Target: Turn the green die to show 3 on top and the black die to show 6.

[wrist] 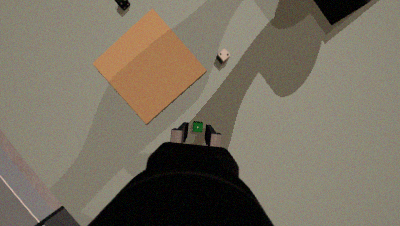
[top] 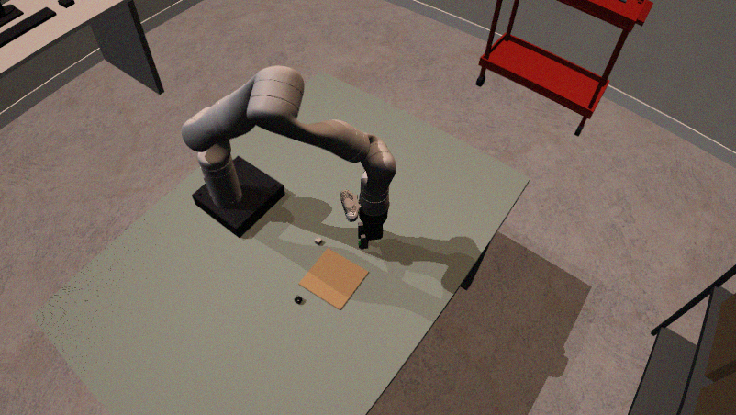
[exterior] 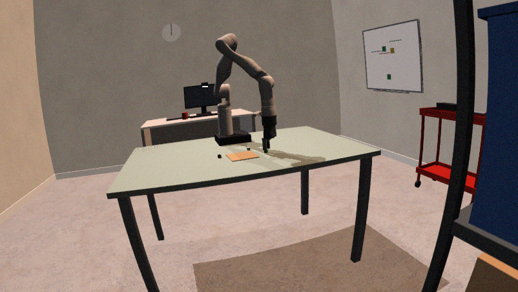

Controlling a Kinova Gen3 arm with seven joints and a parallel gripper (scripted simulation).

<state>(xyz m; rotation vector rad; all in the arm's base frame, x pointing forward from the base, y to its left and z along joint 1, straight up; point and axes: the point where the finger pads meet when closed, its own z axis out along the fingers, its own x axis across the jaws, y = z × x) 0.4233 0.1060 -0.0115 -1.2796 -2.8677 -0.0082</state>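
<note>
Wrist view: the parted hand straddles the green die, gripping nothing, mat toward eleven o'clock.

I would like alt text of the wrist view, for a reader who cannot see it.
The open end effector has its two fingers on either side of a green die, with gaps between. Beyond lie an orange mat, a white die and, at the top edge, a black die.

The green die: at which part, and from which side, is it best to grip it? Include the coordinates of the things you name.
Best grip the green die (top: 360, 242) (exterior: 267, 151) (wrist: 198, 127) by two opposite upright sides, coming from above. It is a small cube, and in the wrist view the open jaws stand at its left and right, with a gap each side.
</note>
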